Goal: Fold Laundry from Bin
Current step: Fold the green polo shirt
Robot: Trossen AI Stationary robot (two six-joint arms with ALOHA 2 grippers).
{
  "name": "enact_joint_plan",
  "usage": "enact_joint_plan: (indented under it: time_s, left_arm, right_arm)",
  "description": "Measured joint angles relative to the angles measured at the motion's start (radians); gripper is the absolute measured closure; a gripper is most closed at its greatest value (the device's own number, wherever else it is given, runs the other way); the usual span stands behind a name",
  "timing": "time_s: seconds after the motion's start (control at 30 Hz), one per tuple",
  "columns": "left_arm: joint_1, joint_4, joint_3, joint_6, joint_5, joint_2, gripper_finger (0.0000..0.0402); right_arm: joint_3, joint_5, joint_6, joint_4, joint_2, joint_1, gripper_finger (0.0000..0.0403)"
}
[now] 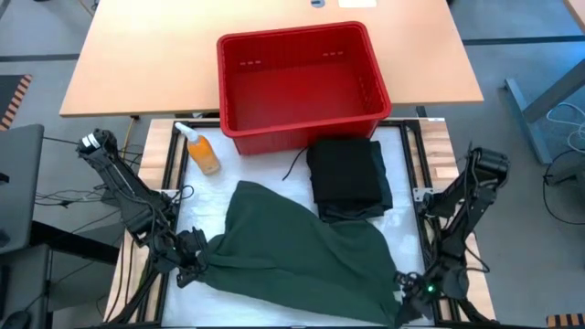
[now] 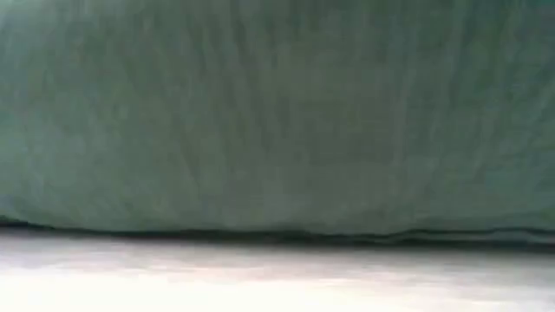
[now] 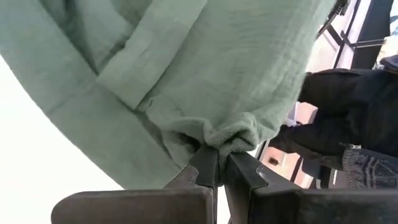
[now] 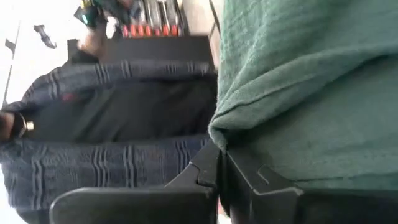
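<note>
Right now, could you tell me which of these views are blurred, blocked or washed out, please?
Low view: the green shirt fills nearly the whole picture, soft and out of focus. Left wrist view: the bare background beside the shirt is blown out white, while the left gripper pinching the fabric is sharp. Right wrist view: the background person is blurred. High view: evenly lit and clear.
</note>
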Motion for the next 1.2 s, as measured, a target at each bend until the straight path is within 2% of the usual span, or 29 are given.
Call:
enact_joint_plan:
  time_s: [0.27,0.43,0.57,0.73,0.9,1.0,1.2]
  left_arm:
    - [0.001,-0.005,0.0,0.011,-0.018,0.0,0.0401]
    - [0.001,-0.002,0.0,0.007,-0.017,0.0,0.0401]
    - [0.001,-0.001,0.0,0.007,-0.015,0.0,0.0401]
    - [0.001,-0.019,0.0,0.014,-0.015,0.0,0.0401]
    - [0.001,-0.057,0.0,-0.02,-0.011,0.0,0.0396]
    - [0.001,-0.068,0.0,-0.032,0.015,-0.001,0.0377]
    - [0.001,-0.066,0.0,-0.047,0.077,-0.001,0.0315]
  right_arm:
    - [0.039,-0.152,0.116,-0.007,0.085,-0.038,0.0355]
    - [0.039,-0.257,0.109,-0.012,0.079,-0.056,0.0324]
    - [0.04,-0.324,0.068,-0.091,0.048,-0.059,0.0291]
    - [0.04,-0.311,0.035,-0.209,-0.009,-0.066,0.0263]
    - [0.04,-0.17,-0.02,-0.339,-0.053,-0.148,0.0263]
    - [0.04,-0.147,-0.065,-0.383,-0.051,-0.231,0.0271]
    - [0.04,-0.195,-0.199,-0.428,-0.006,-0.356,0.0284]
